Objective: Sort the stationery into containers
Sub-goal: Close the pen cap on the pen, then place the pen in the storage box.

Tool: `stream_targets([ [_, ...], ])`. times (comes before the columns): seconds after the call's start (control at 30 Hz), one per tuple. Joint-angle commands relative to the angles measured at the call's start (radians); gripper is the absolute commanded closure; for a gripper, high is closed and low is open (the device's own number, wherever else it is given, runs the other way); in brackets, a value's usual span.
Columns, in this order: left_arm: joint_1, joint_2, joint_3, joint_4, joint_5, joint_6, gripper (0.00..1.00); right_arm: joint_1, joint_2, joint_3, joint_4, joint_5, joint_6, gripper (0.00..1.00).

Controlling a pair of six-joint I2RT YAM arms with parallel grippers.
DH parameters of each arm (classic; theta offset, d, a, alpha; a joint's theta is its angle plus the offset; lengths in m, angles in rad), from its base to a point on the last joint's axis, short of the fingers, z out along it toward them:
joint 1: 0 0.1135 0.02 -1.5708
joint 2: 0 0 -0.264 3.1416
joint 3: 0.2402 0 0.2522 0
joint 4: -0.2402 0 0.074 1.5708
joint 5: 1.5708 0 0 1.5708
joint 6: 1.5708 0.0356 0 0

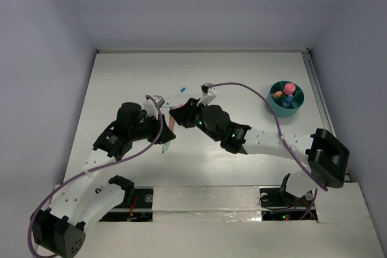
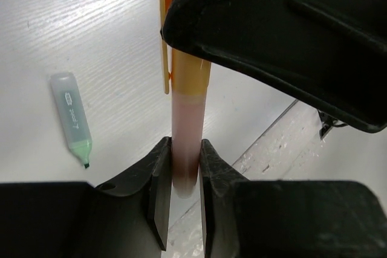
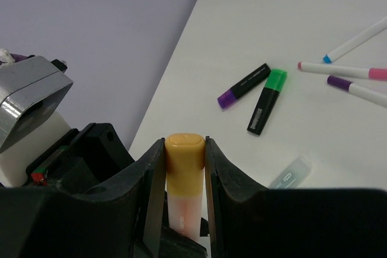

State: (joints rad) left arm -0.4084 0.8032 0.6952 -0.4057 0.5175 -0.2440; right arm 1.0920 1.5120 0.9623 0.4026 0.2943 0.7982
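**One highlighter, pinched at both ends**

The left gripper (image 2: 181,176) is pressed together on the bare end of a plastic highlighter with a translucent pinkish barrel and an orange cap (image 2: 187,113). Its long axis runs across those fingers, cap end uppermost. A pale green capless highlighter (image 2: 72,119) lies beside it, off to the left. The right gripper (image 3: 184,152) pinches the orange cap. This looks like a handover, or a cap check, before the round teal plastic bowl (image 1: 273,106), well beyond the right wrist.

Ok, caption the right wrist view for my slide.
Right gripper clamps the orange-capped highlighter; black highlighters and thin markers lie on the table beyond.
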Motion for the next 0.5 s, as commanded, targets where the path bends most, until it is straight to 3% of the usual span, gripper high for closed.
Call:
stream_targets([
  [0.0,0.066,0.028,0.046,0.400,-0.079,-0.037,0.88,0.004,-0.009,0.024,-0.237,-0.130,-0.057,1.00],
  [0.07,0.066,0.051,0.049,0.398,-0.062,-0.031,0.77,-0.076,0.005,0.091,-0.199,-0.104,-0.079,1.00],
  [0.1,0.066,0.056,0.049,0.398,-0.044,-0.031,0.63,-0.105,0.014,0.122,-0.199,-0.110,-0.080,1.00],
  [0.17,0.066,0.063,0.046,0.396,-0.031,-0.028,0.49,-0.174,0.025,0.199,-0.179,-0.087,-0.108,1.00],
  [0.2,0.066,0.065,0.047,0.393,-0.025,-0.028,0.36,-0.196,0.034,0.223,-0.176,-0.072,-0.119,1.00],
  [0.33,0.066,0.065,0.049,0.389,-0.005,-0.024,0.19,-0.290,0.043,0.317,-0.166,0.043,-0.180,1.00],
  [0.37,0.066,0.060,0.049,0.389,-0.002,-0.024,0.01,-0.332,0.045,0.352,-0.177,0.057,-0.206,1.00],
  [0.47,0.066,0.042,0.044,0.387,0.007,-0.023,0.01,-0.394,0.021,0.355,-0.186,0.138,-0.301,1.00],
])
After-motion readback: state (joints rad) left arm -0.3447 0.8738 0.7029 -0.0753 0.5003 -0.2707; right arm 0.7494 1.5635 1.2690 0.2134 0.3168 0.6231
